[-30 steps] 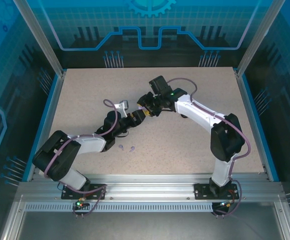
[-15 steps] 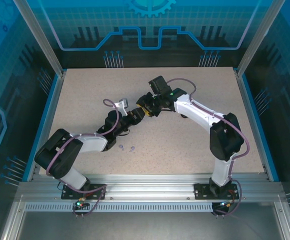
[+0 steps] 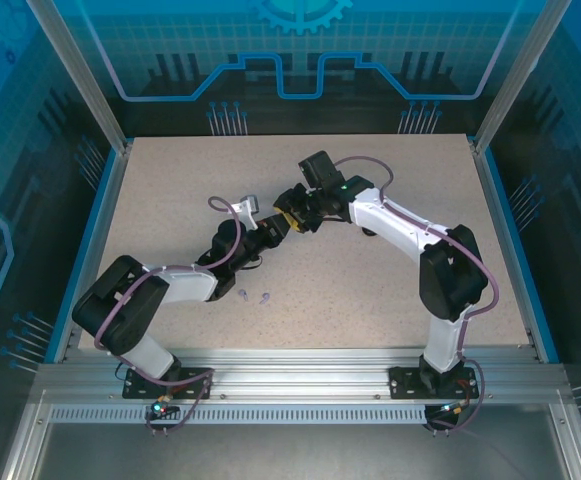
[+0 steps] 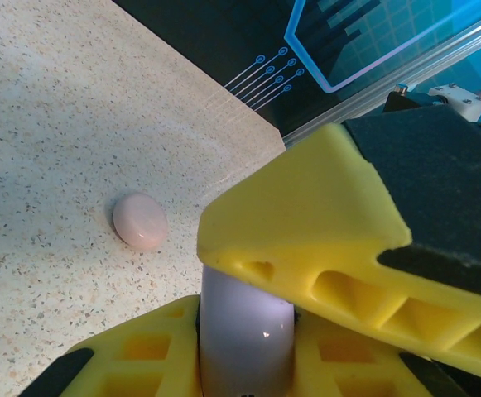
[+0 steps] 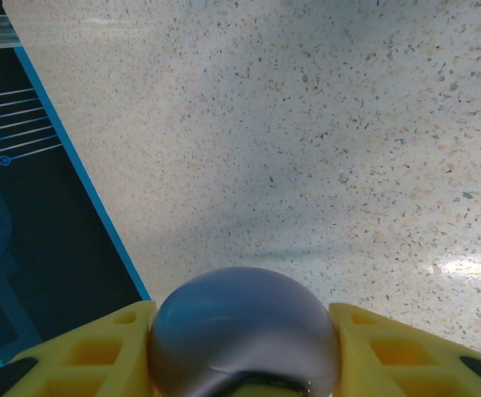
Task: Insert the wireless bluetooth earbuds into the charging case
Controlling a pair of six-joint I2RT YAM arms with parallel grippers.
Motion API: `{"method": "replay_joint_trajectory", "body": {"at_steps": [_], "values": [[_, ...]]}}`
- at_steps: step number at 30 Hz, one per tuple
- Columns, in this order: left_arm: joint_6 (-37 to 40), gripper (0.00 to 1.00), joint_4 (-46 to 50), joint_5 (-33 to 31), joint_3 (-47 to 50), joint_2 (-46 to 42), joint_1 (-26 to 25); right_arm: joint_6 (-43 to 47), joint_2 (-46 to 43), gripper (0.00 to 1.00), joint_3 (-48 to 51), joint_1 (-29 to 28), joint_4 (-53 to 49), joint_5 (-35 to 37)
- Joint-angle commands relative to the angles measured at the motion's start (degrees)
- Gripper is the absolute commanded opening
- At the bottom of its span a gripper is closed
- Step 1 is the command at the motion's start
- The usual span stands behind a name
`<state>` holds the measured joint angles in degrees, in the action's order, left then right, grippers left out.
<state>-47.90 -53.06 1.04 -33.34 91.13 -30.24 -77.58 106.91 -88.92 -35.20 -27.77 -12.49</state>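
My right gripper (image 3: pixel 288 216) is shut on a round lilac-grey charging case (image 5: pixel 242 331), held above the middle of the table; the case fills the gap between the yellow fingers (image 5: pixel 99 351). My left gripper (image 3: pixel 273 229) meets it from the lower left and is shut on a smooth lilac part of that case (image 4: pixel 244 331), seen edge-on between its fingers (image 4: pixel 137 351). The right gripper's yellow finger (image 4: pixel 306 240) lies across the top of it. Two tiny lilac earbuds (image 3: pixel 242 293) (image 3: pixel 264 297) lie on the table just in front of the left arm.
A pink egg-shaped case (image 4: pixel 141 221) rests on the speckled table (image 3: pixel 370 290) beyond the left gripper. Blue-edged walls and aluminium posts (image 3: pixel 80 75) ring the table. Both arms cross the table's centre.
The left gripper's jaws have closed onto the lilac case, and the left arm has edged up and right toward the right gripper. The right gripper and the two earbuds have not moved.
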Motion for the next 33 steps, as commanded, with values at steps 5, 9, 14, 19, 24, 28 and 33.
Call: {"method": "replay_joint_trajectory", "body": {"at_steps": [5, 9, 14, 19, 24, 28, 33], "values": [[-0.38, 0.08, -1.07, -2.82, -1.20, 0.73, 0.27, 0.48, 0.11, 0.38, 0.04, 0.57, -0.14, -2.01], [-0.68, 0.01, -0.43, -2.55, -1.50, 0.70, 0.25, 0.27, -0.01, 0.39, 0.14, 0.77, 0.35, -1.99], [-1.06, 0.00, 1.65, -1.53, -2.08, 0.54, 0.14, 0.15, -0.17, 0.53, -0.19, 1.44, 0.95, -2.08], [-1.35, 0.00, 4.40, -0.18, -2.51, -0.33, 0.12, 0.61, -1.09, 0.74, -0.90, 3.30, 1.17, -1.51], [-0.58, 0.00, 7.63, 1.22, -2.52, -2.31, 0.11, 2.20, -2.92, 0.88, -1.81, 5.86, -0.06, -0.47], [0.69, 0.00, 10.77, 2.59, -2.51, -4.29, 0.11, 4.24, -4.71, 0.95, -1.70, 7.78, -1.68, 0.57], [3.27, 0.00, 15.72, 4.43, -3.13, -6.94, 0.10, 8.97, -7.26, 1.00, -0.45, 9.27, -4.86, 3.09]]}}
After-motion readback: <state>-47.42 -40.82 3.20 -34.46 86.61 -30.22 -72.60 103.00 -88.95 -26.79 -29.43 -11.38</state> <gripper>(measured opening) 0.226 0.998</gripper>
